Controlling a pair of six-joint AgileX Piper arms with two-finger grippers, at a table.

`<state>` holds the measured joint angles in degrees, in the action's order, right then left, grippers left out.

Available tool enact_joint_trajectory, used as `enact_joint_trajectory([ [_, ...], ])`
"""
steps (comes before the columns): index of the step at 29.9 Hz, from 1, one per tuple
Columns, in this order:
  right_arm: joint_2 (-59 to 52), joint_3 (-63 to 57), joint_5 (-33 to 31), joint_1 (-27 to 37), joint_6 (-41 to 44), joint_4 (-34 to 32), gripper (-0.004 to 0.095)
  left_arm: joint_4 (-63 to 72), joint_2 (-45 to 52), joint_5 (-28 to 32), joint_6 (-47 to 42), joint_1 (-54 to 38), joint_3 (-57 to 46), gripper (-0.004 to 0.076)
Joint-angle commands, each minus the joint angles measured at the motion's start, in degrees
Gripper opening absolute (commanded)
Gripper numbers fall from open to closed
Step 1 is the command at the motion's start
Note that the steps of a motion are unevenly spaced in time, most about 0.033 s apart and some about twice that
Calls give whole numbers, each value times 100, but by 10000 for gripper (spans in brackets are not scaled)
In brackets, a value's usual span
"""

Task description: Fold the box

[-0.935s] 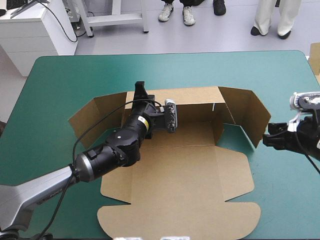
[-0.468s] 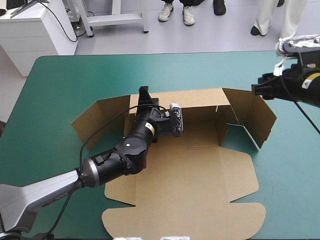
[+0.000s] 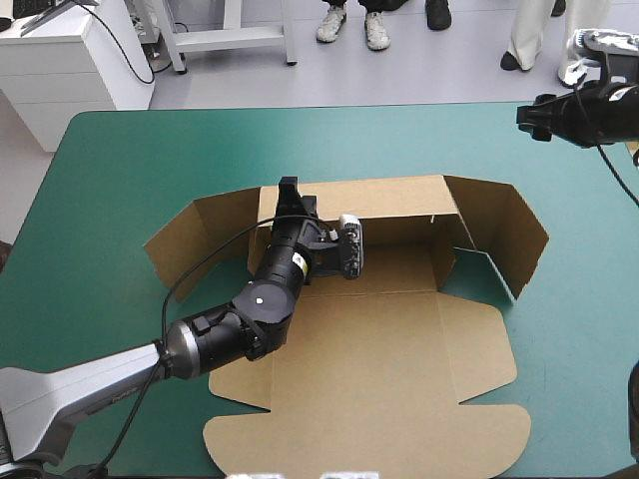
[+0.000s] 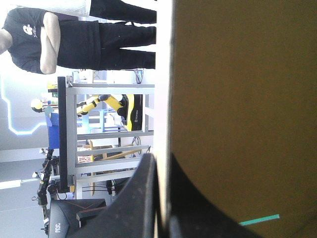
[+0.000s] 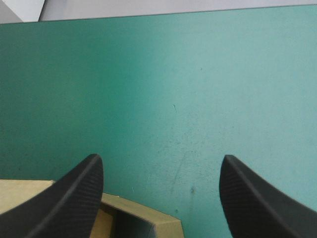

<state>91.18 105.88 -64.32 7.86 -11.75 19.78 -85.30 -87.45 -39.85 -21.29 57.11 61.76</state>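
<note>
Overhead view of a table (image 3: 130, 150) w/ a teal-green cover. The box (image 3: 369, 339), a cut sheet of brown board, lies at the table's ctr, part-formed. Its rear wall stands upright along the far side, a winged side flap is raised at each end, and the wide lid w/ rounded corners lies flat toward the near edge. A patch of teal-green cover shows through the gap just inside the right flap. The left gripper (image 3: 288, 193) reaches in from the near-left, across the flat board, to the left end of the rear wall, and is pinched on that wall's top edge. In the left wrist view the two black fingers are all but closed, w/ the thin pale edge of the board between them & the brown wall filling one side. The right gripper (image 3: 526, 114) is raised over the table's far-right corner, well apart from the box, touching nothing. In the right wrist view its fingers stand wide apart, w/ bare cover ahead & a corner of brown board beneath them.
</note>
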Motion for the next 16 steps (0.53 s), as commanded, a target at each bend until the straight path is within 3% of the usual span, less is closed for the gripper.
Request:
enact_joint_trajectory([
  [1, 229, 183, 404, 57, -249, 290, 600, -211, 173, -46, -164, 42, 110, -32],
  [6, 872, 205, 566, 57, -341, 647, 599, -235, 173, -46, -164, 42, 110, -32],
  [16, 1364, 324, 168, -132, -460, 465, 599, -298, 173, -46, -164, 42, 110, -32],
])
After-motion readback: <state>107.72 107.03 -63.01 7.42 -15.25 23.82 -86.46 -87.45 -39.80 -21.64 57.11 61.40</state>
